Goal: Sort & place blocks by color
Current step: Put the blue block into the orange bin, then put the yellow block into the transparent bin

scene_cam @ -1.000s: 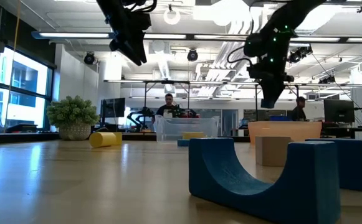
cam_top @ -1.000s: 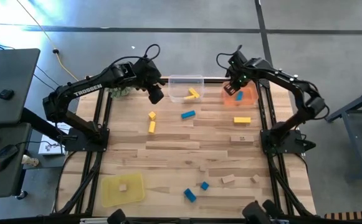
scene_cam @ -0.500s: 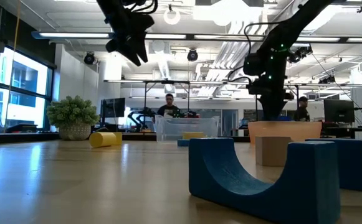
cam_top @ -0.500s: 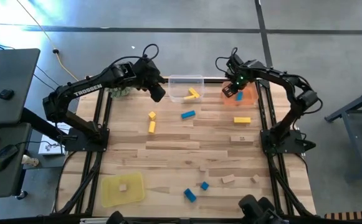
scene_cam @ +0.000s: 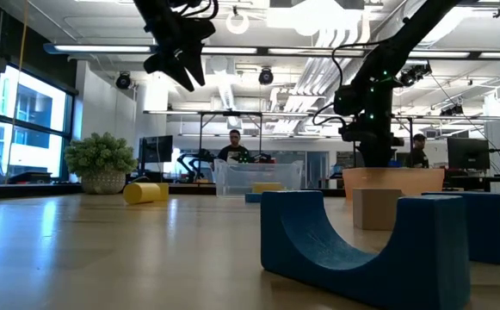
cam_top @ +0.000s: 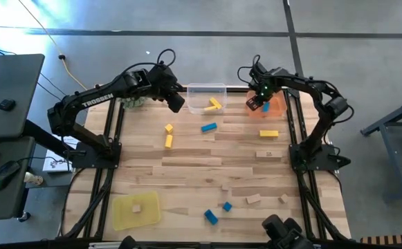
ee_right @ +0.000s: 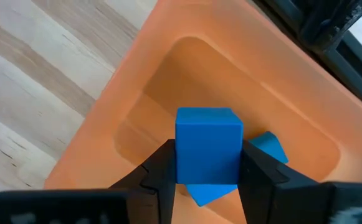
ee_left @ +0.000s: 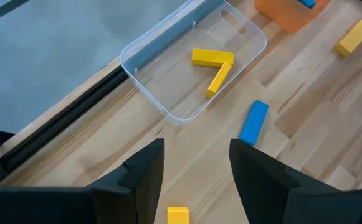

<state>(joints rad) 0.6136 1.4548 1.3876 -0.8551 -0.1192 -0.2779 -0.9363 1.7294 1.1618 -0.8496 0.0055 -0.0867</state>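
My right gripper [cam_top: 255,104] points down into the orange tray [cam_top: 275,108] at the table's far right, shut on a blue cube [ee_right: 209,145]. One more blue piece lies in the orange tray [ee_right: 137,118] under and beside the cube. My left gripper [ee_left: 196,163] hangs open and high over the table, just left of the clear tray [ee_left: 168,112], which holds two yellow bars [ee_left: 212,57]. A blue bar [ee_left: 253,122] and a yellow block [ee_left: 178,215] lie on the wood below it. My right gripper pinches the blue cube by two opposite side faces [ee_right: 182,155] between its two fingers, coming from above and pointing down. The cube sits level inside the tray's hollow; whether it rests on the blue piece beneath it, I cannot tell.
Loose blocks lie across the table: yellow ones [cam_top: 169,135], a blue bar [cam_top: 209,127], a yellow bar [cam_top: 268,133], plain wood ones [cam_top: 254,199] and blue ones [cam_top: 218,211]. A yellow tray [cam_top: 137,209] sits near left. A green plant [cam_top: 133,102] stands far left.
My right gripper has come down with the blue cube toward the orange tray, from above its rim to inside it. My left gripper has rolled a little about its own axis while staying in place.
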